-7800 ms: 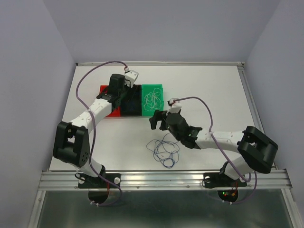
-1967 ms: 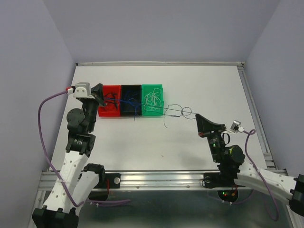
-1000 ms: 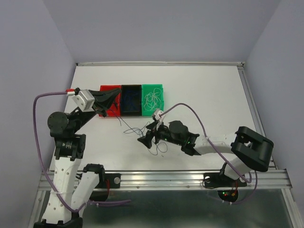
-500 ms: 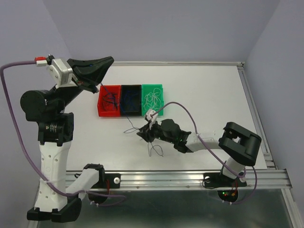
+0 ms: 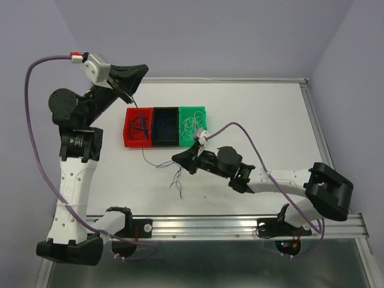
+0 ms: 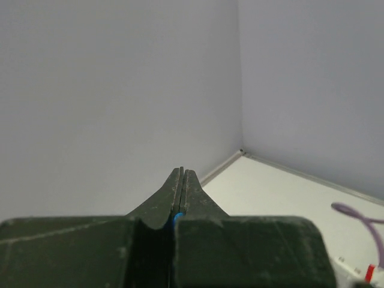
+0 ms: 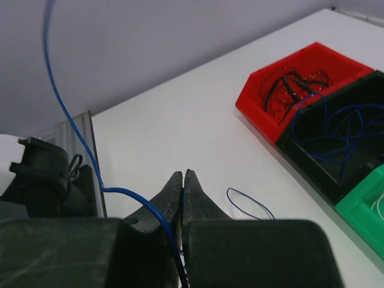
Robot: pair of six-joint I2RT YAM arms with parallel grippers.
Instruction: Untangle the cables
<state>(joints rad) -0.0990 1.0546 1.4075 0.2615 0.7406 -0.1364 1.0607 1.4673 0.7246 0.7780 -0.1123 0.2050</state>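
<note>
1. top external view: left gripper (image 5: 141,69) was raised high over the far left corner of the table (image 5: 270,120), jaws clenched on the dark blue cable (image 7: 123,191)
2. left wrist view: its fingers (image 6: 191,192) were pressed flat together, a speck of blue showing in the seam between them, tips aimed at the wall corner
3. right gripper (image 5: 178,158) sat low over the table, just in front of the black bin (image 5: 165,144), jaws clenched on the same dark blue cable
4. right wrist view: the cable entered the seam of the closed fingers (image 7: 198,204) from the left, then climbed in a long curve out of the top edge
5. dark blue cable, course: it slanted down from the left gripper past the red bin (image 5: 124,129), kinked in mid-air and reached the right gripper
6. loose strands (image 5: 177,180) lay on the table just near the right gripper; a small blue loop (image 7: 249,207) lay ahead of its fingertips
7. red bin held the black cables (image 7: 288,87)
8. black bin held more blue cables (image 7: 342,129)
9. green bin (image 5: 193,109) held the white cables (image 5: 193,125)
10. the three bins stood touching, side by side, in one row
</note>
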